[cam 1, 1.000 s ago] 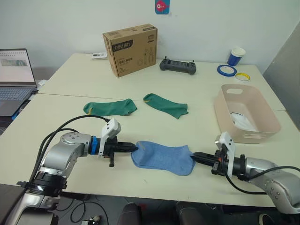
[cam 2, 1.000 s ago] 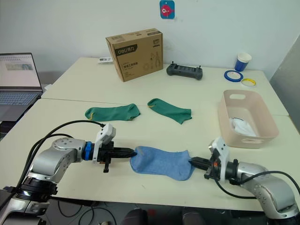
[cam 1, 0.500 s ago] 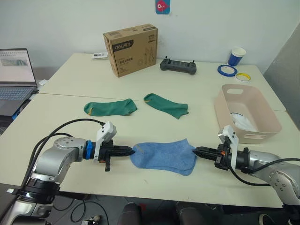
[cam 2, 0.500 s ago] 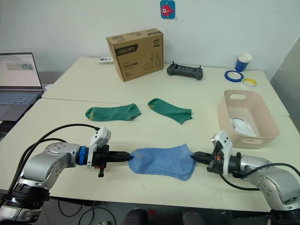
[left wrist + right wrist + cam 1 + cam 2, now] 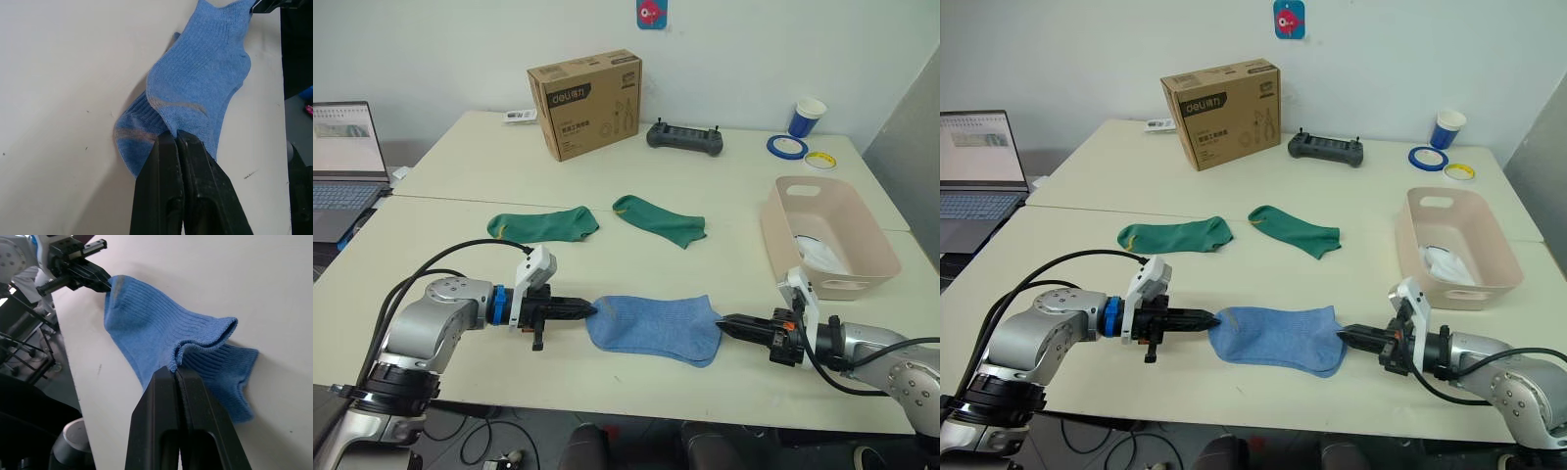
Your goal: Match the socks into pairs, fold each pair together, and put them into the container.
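Two light blue socks (image 5: 653, 327) lie stacked near the table's front edge. My left gripper (image 5: 592, 310) is shut on their toe end, as the left wrist view shows (image 5: 176, 135). At the opposite end my right gripper (image 5: 723, 320) is shut on the upper sock's cuff (image 5: 203, 335). Two dark green socks (image 5: 544, 224) (image 5: 661, 219) lie flat and apart further back. The pale pink container (image 5: 781, 238) stands at the right with white socks (image 5: 819, 257) inside.
A brown cardboard box (image 5: 587, 103), a black controller (image 5: 685, 137), a blue cup (image 5: 809, 117) and two tape rolls (image 5: 787, 146) sit along the back. A laptop (image 5: 342, 166) stands at the far left.
The blue socks' cuff end, raised slightly half a second ago, has come up a little more with my right gripper. My left gripper has kept its hold on the toe end.
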Controlling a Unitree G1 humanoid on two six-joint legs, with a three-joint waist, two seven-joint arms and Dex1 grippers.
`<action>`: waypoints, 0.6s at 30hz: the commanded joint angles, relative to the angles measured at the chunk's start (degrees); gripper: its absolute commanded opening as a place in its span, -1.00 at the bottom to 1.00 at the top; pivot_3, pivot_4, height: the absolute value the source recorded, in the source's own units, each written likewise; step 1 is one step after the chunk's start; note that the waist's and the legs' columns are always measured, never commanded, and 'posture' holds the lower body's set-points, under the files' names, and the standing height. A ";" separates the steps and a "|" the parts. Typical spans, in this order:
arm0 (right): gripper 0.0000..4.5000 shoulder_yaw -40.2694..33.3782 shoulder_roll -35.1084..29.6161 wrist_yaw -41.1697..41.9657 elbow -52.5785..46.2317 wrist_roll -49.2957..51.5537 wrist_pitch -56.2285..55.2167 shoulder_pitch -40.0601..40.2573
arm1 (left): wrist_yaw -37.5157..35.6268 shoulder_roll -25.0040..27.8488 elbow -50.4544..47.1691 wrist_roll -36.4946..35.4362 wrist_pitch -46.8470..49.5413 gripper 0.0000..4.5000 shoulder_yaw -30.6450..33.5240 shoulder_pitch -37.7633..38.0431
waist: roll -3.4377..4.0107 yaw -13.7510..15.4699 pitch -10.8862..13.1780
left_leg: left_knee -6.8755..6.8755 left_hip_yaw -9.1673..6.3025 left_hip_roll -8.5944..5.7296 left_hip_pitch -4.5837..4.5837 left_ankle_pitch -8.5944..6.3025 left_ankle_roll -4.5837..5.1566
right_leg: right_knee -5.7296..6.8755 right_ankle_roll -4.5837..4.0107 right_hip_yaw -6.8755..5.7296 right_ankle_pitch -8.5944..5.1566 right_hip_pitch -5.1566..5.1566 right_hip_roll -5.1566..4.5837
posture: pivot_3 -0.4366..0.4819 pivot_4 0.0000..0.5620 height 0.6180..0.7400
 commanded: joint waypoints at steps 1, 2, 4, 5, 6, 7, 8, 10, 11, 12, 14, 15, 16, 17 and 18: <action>-1.00 -2.58 -0.03 -0.35 -2.26 4.49 1.09 -0.07 | -1.59 1.09 -1.17 -1.83 0.98 -0.99 0.60 -0.50 | 0.00 0.00 0.00 | 0.00 0.00 0.00 0.00 0.00 0.00 | 0.00 0.00 0.00 0.00 0.00 0.00 | -0.05 -0.47 1.00; -1.00 -2.93 0.13 -0.80 -2.30 5.60 1.47 -0.02 | -1.49 1.11 -0.94 -1.64 0.79 -0.99 0.73 -0.41 | 0.00 0.00 0.00 | 0.00 0.02 0.00 0.00 0.00 0.00 | 0.00 0.00 0.02 0.00 0.00 0.00 | -0.05 -0.47 1.00; -1.00 -3.02 0.09 -1.54 -2.35 6.12 1.56 0.16 | -1.46 1.25 -0.48 -1.58 0.82 -0.99 1.05 -0.34 | 0.00 0.00 0.00 | 0.00 0.02 0.00 0.00 0.00 0.00 | 0.00 0.00 0.02 0.00 0.00 0.00 | -0.05 -0.47 1.00; -1.00 -2.58 0.03 -1.88 -1.94 5.18 1.04 0.29 | -1.45 1.48 -0.16 -1.00 0.55 -0.99 0.72 -0.33 | 0.00 0.00 0.00 | 0.00 0.01 0.00 0.00 0.00 0.00 | 0.00 0.00 0.02 0.00 0.00 -0.01 | -0.05 -0.47 1.00; -1.00 -2.36 0.12 -2.17 -1.61 4.75 0.71 0.33 | -1.40 1.56 -0.03 -0.62 0.26 -0.99 0.48 -0.25 | 0.00 -0.01 0.00 | 0.00 0.00 0.00 0.00 0.00 0.00 | 0.00 0.00 0.01 0.00 0.00 0.00 | -0.05 -0.47 1.00; -1.00 -2.23 0.20 -2.40 -1.38 4.57 0.51 0.35 | -1.34 1.61 0.03 -0.37 0.03 -0.99 0.29 -0.20 | 0.00 -0.01 0.00 | 0.00 0.00 0.00 0.00 0.00 0.00 | 0.00 0.00 0.00 0.00 0.00 0.00 | -0.05 -0.47 1.00; -1.00 -2.00 0.23 -2.74 -1.02 4.05 0.31 0.34 | -0.76 1.25 0.16 -0.31 0.13 -0.99 0.29 -0.26 | 0.00 0.00 0.00 | 0.00 0.00 0.00 0.00 0.00 0.00 | 0.00 0.00 0.01 0.00 0.00 0.00 | -0.05 -0.47 1.00; -1.00 -1.53 0.02 -2.73 -1.01 3.30 -0.14 0.67 | 0.20 0.41 0.16 -0.38 -0.22 -0.99 0.58 -0.23 | 0.00 0.00 0.00 | 0.00 0.01 0.00 0.00 0.00 0.00 | 0.00 0.00 0.02 0.00 0.00 0.00 | -0.05 -0.47 1.00; -1.00 -1.15 -0.09 -2.69 -0.87 2.67 -0.44 0.92 | 0.67 0.15 0.49 -0.14 -0.28 -0.99 0.47 -0.30 | 0.00 0.00 0.00 | 0.01 0.01 0.00 0.00 0.00 0.00 | 0.00 0.00 0.01 0.00 -0.01 -0.01 | -0.05 -0.47 1.00; -1.00 -0.90 -0.16 -2.63 -0.79 2.29 -0.65 1.10 | 0.93 0.06 0.73 0.02 -0.34 -0.99 0.34 -0.34 | 0.00 0.00 0.00 | 0.00 0.01 0.00 0.00 0.00 0.00 | -0.01 0.00 0.02 0.00 0.00 -0.01 | -0.05 -0.47 1.00; -1.00 -0.49 -0.31 -2.48 -0.63 1.42 -1.05 1.31 | 1.04 0.16 0.95 0.51 -0.90 -0.99 0.06 -0.16 | 0.00 0.00 0.00 | 0.00 0.01 -0.01 -0.01 0.00 0.00 | -0.01 0.00 0.01 0.00 0.00 -0.01 | -0.05 -0.47 1.00; -1.00 -0.43 -0.31 -2.43 -0.57 1.15 -1.22 1.35 | 1.20 0.07 0.96 0.41 -0.80 -0.99 0.23 -0.21 | 0.00 0.00 0.00 | 0.00 0.01 0.00 0.00 0.00 0.00 | -0.01 0.00 0.01 0.00 0.00 -0.01 | -0.05 -0.47 1.00; -1.00 -0.65 -0.33 -2.21 -0.70 1.66 -1.06 1.44 | 0.96 0.01 0.69 -0.42 -0.08 -0.99 0.66 -0.43 | 0.00 0.01 0.00 | 0.00 0.01 0.00 0.00 0.00 0.00 | -0.01 0.00 0.01 0.00 0.00 -0.01 | -0.05 -0.47 1.00; -1.00 -1.02 -0.45 -2.04 -1.08 2.21 -0.92 1.61 | 0.72 0.13 0.24 -1.41 0.94 -0.99 1.15 -0.73 | 0.00 0.01 0.00 | 0.00 0.01 0.00 0.00 0.00 0.00 | -0.01 0.00 0.01 0.00 -0.01 -0.01 | -0.05 -0.47 1.00; -1.00 -1.61 -0.45 -1.98 -1.42 3.19 -0.63 1.68 | 0.34 0.41 -0.14 -2.03 1.46 -0.99 1.43 -0.91 | 0.00 0.00 0.00 | 0.00 0.01 0.00 -0.01 0.00 0.00 | -0.01 0.00 0.01 0.00 -0.01 -0.01 | -0.05 -0.47 1.00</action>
